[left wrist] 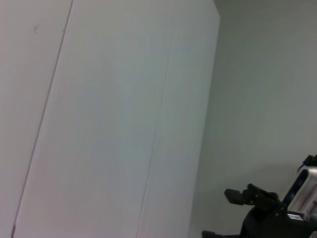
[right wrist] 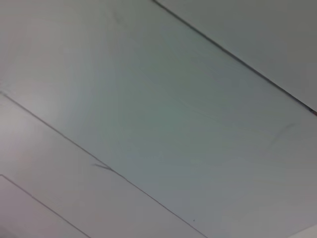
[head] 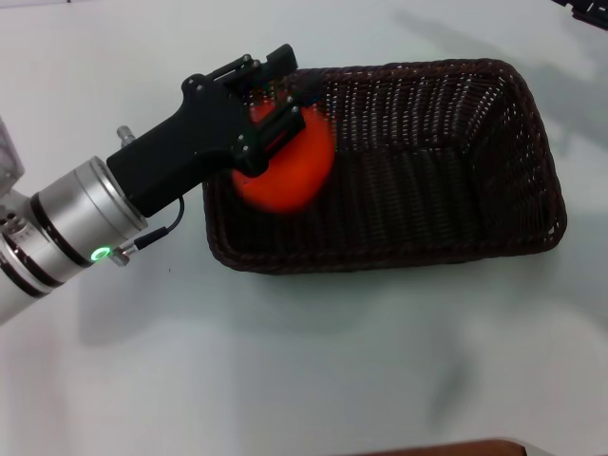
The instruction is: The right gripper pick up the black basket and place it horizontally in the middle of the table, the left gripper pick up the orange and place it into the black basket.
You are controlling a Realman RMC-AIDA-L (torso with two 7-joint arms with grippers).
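Note:
The black basket (head: 432, 152) lies lengthwise across the middle of the white table (head: 285, 370) in the head view. My left gripper (head: 285, 90) is open and has let go of the orange (head: 290, 176), which is dropping into the basket's left end, just inside the rim. The orange partly hides the left wall of the basket. My right gripper (head: 581, 8) shows only as a dark sliver at the far right corner of the table, away from the basket. It also shows far off in the left wrist view (left wrist: 257, 201).
The left and right wrist views show mostly pale wall and panel surfaces. A brown edge (head: 446, 448) runs along the table's front. Bare table surrounds the basket on all sides.

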